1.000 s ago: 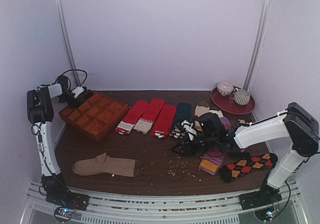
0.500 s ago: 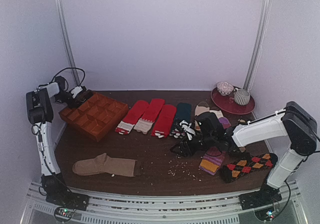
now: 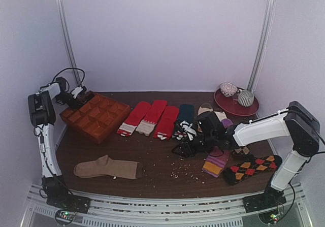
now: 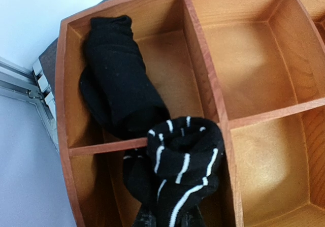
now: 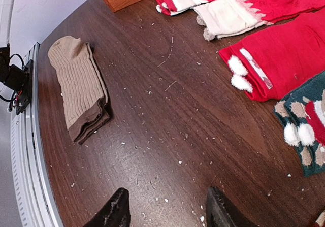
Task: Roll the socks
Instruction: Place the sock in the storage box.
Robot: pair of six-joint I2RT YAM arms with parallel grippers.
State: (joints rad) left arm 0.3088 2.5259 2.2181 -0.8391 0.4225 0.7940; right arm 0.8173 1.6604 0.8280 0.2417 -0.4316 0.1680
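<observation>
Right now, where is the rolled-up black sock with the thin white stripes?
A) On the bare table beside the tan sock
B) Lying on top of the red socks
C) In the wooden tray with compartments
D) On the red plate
C: the left wrist view shows the striped roll sitting in the wooden tray, straddling one of its dividers.

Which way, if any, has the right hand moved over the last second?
Yes, slightly: the right hand has edged left and toward the back wall, away from the purple-and-orange sock and closer to the dark green sock.
</observation>
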